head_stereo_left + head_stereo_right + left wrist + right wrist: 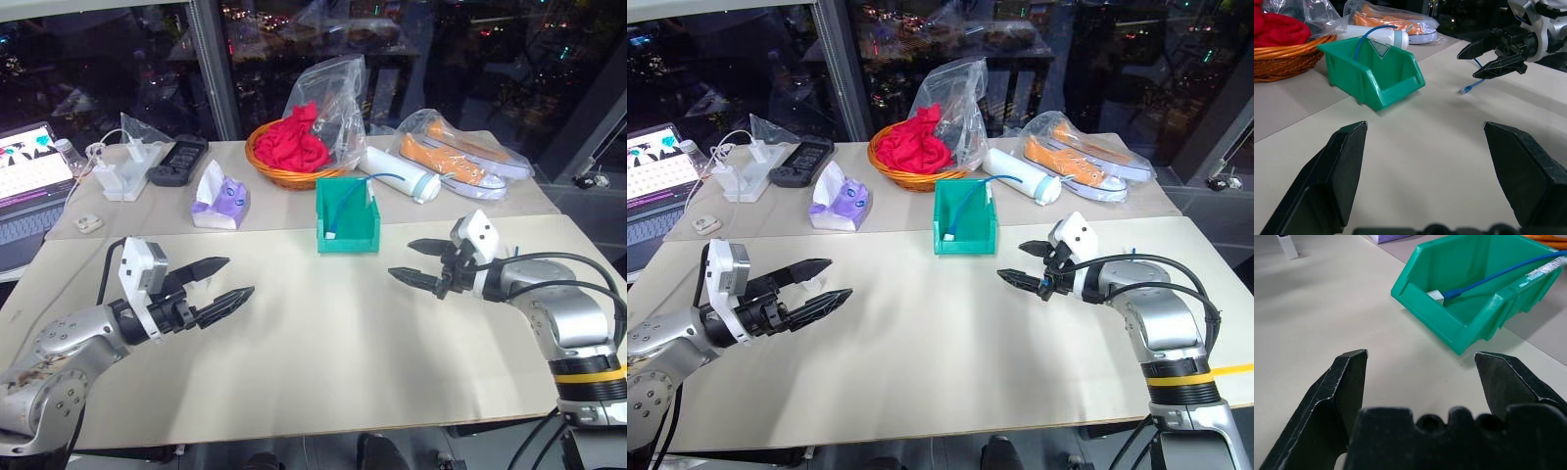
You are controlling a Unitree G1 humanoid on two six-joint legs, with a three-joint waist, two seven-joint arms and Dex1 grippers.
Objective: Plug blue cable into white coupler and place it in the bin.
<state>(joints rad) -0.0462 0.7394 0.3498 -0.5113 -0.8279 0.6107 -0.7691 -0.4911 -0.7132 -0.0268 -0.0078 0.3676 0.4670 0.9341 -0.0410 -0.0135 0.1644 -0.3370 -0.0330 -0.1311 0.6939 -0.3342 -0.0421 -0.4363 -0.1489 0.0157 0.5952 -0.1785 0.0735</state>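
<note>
The teal-green bin (348,245) stands mid-table, its low front wall facing me. The white coupler (1435,296) lies on the bin's floor with the blue cable (1498,274) plugged into it. From there the cable arcs up over the right side wall. My left gripper (238,276) hovers open and empty over the table, left of the bin and nearer to me. My right gripper (400,258) is open and empty too, right of the bin, pointing toward it. Neither gripper touches the bin.
Behind the bin stand an orange basket with red cloth (289,147), a white cylinder roll (397,174) and bagged orange shoes (460,157). A purple tissue pack (220,201), charger blocks (122,174) and a laptop (29,176) are at the back left. A loose blue plug end (1465,90) lies under my right gripper.
</note>
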